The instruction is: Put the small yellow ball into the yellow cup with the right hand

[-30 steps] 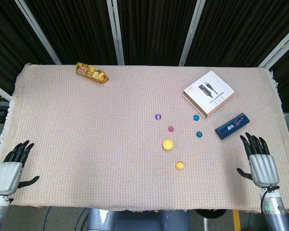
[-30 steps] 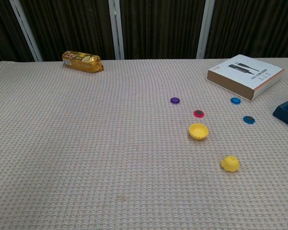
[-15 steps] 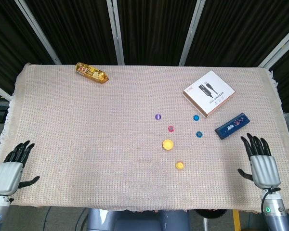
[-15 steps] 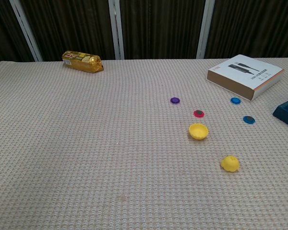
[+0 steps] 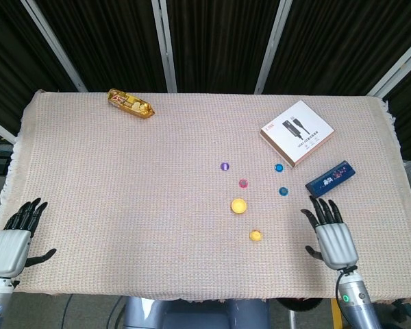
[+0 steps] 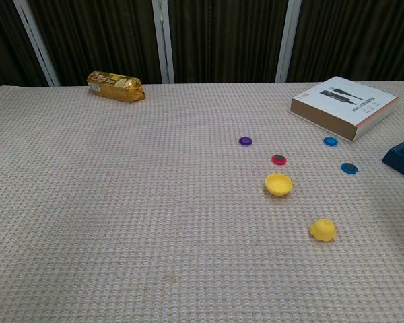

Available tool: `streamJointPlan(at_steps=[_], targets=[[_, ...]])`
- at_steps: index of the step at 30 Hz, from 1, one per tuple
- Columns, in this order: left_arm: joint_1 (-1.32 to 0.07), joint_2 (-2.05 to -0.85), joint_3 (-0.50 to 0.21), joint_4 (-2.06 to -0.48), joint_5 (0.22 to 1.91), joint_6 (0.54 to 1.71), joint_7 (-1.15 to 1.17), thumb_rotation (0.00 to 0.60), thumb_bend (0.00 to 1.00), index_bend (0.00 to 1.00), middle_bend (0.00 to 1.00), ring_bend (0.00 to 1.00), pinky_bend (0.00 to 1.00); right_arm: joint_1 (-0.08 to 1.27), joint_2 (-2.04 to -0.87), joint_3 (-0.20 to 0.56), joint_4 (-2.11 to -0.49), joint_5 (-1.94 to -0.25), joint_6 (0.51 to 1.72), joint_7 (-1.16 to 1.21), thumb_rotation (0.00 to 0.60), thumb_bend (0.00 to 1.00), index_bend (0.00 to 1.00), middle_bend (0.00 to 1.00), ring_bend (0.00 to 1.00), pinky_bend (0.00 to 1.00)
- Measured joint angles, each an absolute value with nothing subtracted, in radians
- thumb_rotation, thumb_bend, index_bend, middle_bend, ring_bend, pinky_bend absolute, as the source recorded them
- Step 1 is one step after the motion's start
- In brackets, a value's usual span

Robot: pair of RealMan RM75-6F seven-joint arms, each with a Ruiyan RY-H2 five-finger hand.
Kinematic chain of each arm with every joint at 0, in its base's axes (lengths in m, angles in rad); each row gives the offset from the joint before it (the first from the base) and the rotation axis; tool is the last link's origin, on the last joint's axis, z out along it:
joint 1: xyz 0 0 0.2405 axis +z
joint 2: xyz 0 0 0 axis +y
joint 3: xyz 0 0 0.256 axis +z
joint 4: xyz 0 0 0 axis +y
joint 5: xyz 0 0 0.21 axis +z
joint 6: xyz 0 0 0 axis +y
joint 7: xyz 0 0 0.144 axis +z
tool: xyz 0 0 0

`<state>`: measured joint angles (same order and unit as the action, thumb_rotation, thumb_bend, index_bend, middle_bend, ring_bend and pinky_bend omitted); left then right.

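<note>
Right hand (image 5: pixel 332 236) flat and spread near the front edge — holding nothing.
Small yellow ball (image 5: pixel 255 236) loose on the woven tablecloth (image 5: pixel 123 178), well short of the right hand's fingertips; yellow cup (image 5: pixel 238 205) just behind the ball, apart from it — mouth up, nothing visible inside in the chest view. Left hand (image 5: pixel 14 240) open too, fingers apart at the front left corner, gripping nothing.

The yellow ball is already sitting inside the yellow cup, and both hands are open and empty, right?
Not quite. The yellow ball lies on the cloth, apart from the yellow cup and nearer the robot, as the head view shows. The rest holds: the left hand and right hand are open and empty.
</note>
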<state>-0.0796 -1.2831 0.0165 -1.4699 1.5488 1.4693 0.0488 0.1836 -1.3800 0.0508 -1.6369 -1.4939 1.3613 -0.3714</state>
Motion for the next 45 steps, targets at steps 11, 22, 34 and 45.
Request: streamJointPlan(at_steps=[11, 22, 34, 45], targets=[[-0.084, -1.282, 0.019, -1.469, 1.549, 1.458, 0.046, 0.6, 0.0, 0.0, 0.0, 0.0, 0.17, 0.23, -1.566, 0.062, -1.629, -1.431, 1.29, -0.454, 0.6, 0.19, 0.28, 0.0, 0.0, 0.0], [-0.09, -1.28, 0.02, -1.474, 1.545, 1.445, 0.046, 0.6, 0.0, 0.0, 0.0, 0.0, 0.17, 0.256, -1.682, 0.072, -1.555, -1.371, 1.253, -0.469, 0.6, 0.2, 0.3, 0.0, 0.0, 0.0], [-0.092, -1.278, 0.022, -1.476, 1.546, 1.443, 0.039, 0.6, 0.0, 0.0, 0.0, 0.0, 0.17, 0.285, -1.763, 0.084, -1.516, -1.326, 1.234, -0.52, 0.6, 0.21, 0.32, 0.0, 0.0, 0.0], [-0.092, -1.276, 0.024, -1.477, 1.546, 1.44, 0.034, 0.6, 0.0, 0.0, 0.0, 0.0, 0.17, 0.301, -1.77, 0.091, -1.475, -1.307, 1.224, -0.518, 0.6, 0.22, 0.36, 0.0, 0.0, 0.0]])
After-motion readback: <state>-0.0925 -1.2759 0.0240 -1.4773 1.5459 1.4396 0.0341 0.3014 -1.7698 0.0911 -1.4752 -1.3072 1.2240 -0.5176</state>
